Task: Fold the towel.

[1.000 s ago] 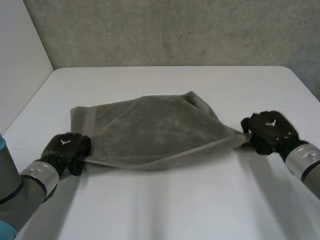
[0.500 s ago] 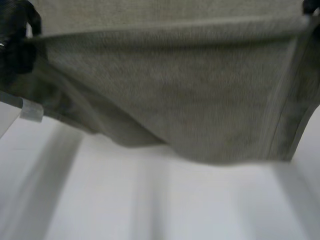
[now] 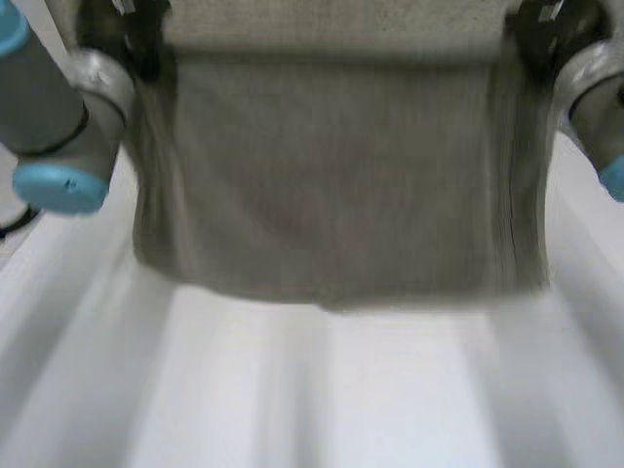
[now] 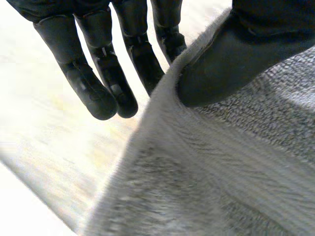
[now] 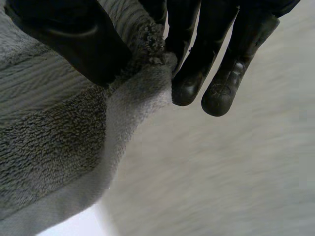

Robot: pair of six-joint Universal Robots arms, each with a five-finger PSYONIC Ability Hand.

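A grey-brown towel (image 3: pixel 331 175) hangs raised above the white table (image 3: pixel 322 390), stretched between both hands and drooping to a loose lower edge. My left hand (image 3: pixel 122 29) pinches its upper left corner. In the left wrist view the thumb (image 4: pixel 231 59) presses the towel's hem (image 4: pixel 206 162) against the fingers (image 4: pixel 98 73). My right hand (image 3: pixel 546 29) holds the upper right corner. In the right wrist view its thumb (image 5: pixel 74 39) and fingers (image 5: pixel 197 59) clamp the towel's (image 5: pixel 54 137) edge.
The grey left arm with a light-blue cap (image 3: pixel 58 127) comes in beside the towel, and the right arm (image 3: pixel 595 97) stands at the other side. White table shows below the hanging cloth.
Both hands have lifted the towel from lying on the table to hanging high in front of the camera. The cloth now hangs straighter and more squarely than half a second ago.
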